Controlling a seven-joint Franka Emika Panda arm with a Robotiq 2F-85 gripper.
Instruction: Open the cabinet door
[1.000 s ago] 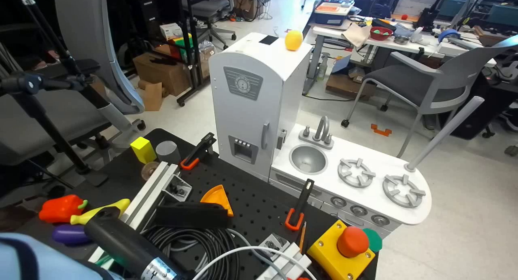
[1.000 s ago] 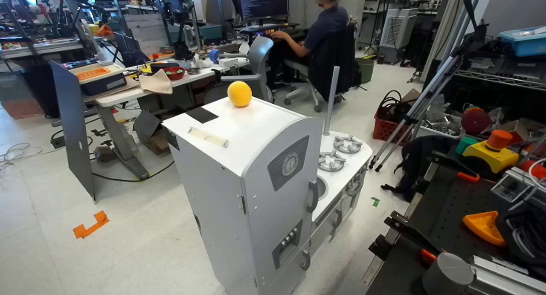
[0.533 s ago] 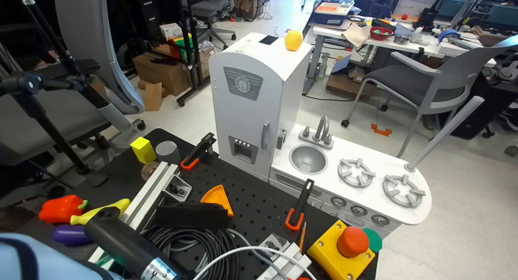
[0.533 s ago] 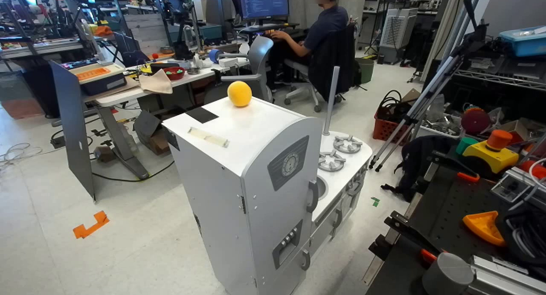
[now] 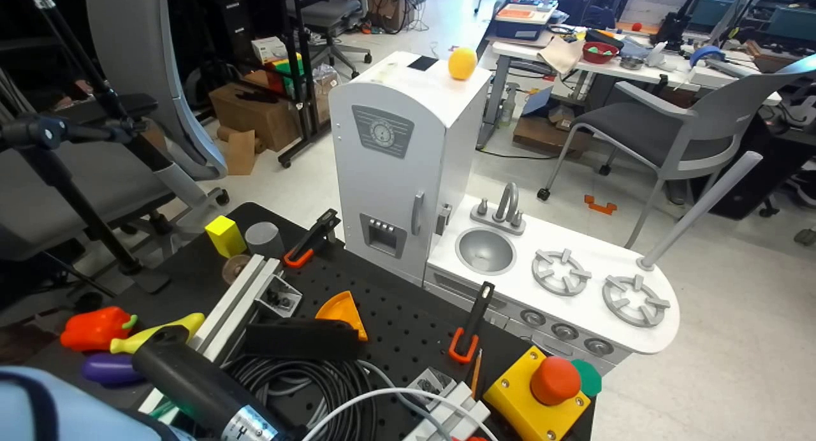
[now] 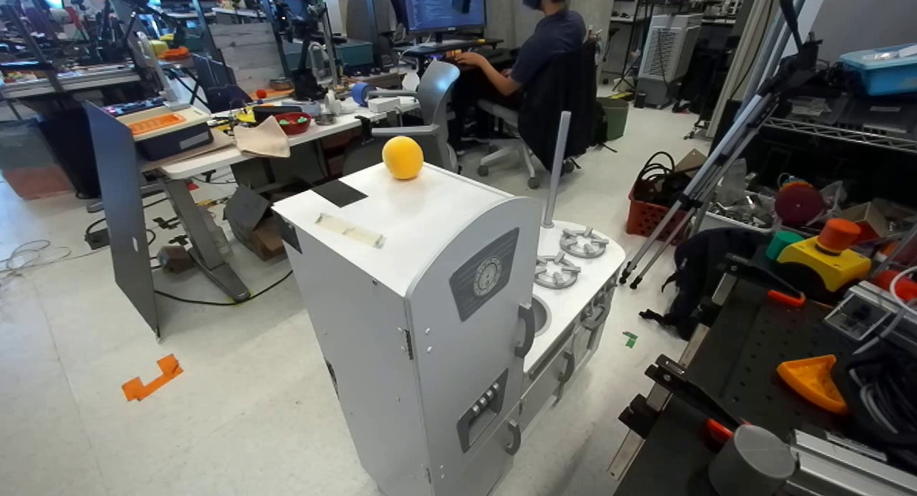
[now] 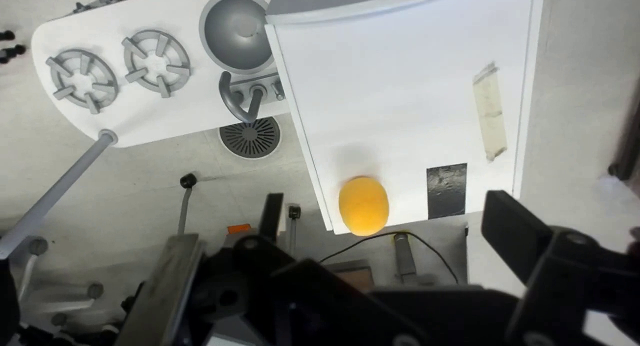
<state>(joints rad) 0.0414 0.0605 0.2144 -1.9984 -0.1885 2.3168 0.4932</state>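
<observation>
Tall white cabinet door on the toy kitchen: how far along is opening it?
Done: no opening visible; the tall white rectangular cabinet door looks shut in both exterior views. In hand: nothing; the black two-fingered end effector is open in the wrist view. Left: the curved grey handle, untouched, likely needs reaching, gripping and pulling.

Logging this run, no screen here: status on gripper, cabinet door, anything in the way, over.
Gripper open, holding nothing. Cabinet door shut, handle untouched. Nothing seen against the door; yellow-orange ball on cabinet top, likely no hindrance.
</observation>
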